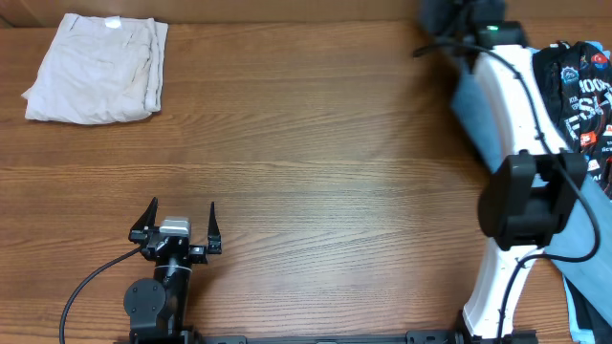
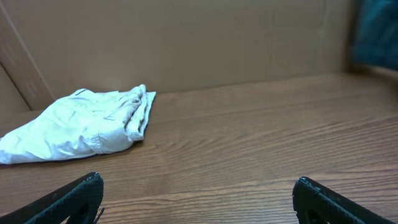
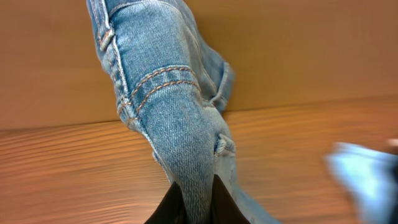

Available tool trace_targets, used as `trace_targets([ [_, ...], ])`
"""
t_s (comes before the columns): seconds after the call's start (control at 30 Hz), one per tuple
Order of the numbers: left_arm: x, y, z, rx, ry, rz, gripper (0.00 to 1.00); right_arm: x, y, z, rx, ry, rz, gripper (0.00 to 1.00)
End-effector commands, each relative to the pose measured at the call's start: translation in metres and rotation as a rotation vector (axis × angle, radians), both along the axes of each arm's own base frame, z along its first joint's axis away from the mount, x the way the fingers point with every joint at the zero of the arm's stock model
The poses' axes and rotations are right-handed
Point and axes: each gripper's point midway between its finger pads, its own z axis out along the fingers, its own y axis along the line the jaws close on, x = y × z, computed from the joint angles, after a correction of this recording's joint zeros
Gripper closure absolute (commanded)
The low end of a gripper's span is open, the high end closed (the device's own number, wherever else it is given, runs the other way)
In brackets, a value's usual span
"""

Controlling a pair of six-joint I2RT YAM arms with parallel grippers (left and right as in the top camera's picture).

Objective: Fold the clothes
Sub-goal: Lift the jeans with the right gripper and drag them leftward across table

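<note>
Denim: we judge the jeans (image 3: 174, 124) heavy, soft and floppy, thick at the seams; best taken at the waistband or hems.
Place: right side of the worktop (image 1: 316, 143), under the right arm.
Right gripper (image 3: 198, 204): pinching a denim fold.
Left gripper (image 1: 183, 212): wide, empty.
Writing: white print on the black tee (image 1: 579, 91); we cannot read it whole.

A white right arm (image 1: 516, 96) covers most of the jeans (image 1: 466, 110). The black printed tee (image 1: 579, 86) beyond the jeans is cut off by the picture's edge. Close up, the jeans run past the top edge, and only the dark tips of the right claw (image 3: 194, 208) show beneath them. A pale-blue shape (image 3: 364, 174) beside the jeans is too blurred to identify.
</note>
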Motion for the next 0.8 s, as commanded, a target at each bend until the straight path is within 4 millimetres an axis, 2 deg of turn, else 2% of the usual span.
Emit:
trace_targets([
  [0.0,0.0,-0.001,0.0,-0.003,-0.005,-0.006,0.0,-0.006,0.086,0.043,0.203,-0.077,0.152,0.96],
  [0.17,0.0,-0.001,0.0,-0.003,-0.005,-0.006,0.0,-0.026,0.176,0.017,0.288,0.002,0.246,0.96],
  [0.37,0.0,-0.001,0.0,-0.003,-0.005,-0.006,0.0,-0.065,0.275,-0.025,0.353,0.116,0.353,0.96],
  [0.53,0.0,-0.001,0.0,-0.003,-0.005,-0.006,0.0,-0.105,0.337,-0.042,0.389,0.197,0.437,0.96],
  [0.67,0.0,-0.001,0.0,-0.003,-0.005,-0.006,0.0,-0.147,0.386,-0.044,0.42,0.256,0.546,0.96],
  [0.77,0.0,-0.001,0.0,-0.003,-0.005,-0.006,0.0,-0.174,0.413,-0.044,0.43,0.282,0.6,0.96],
])
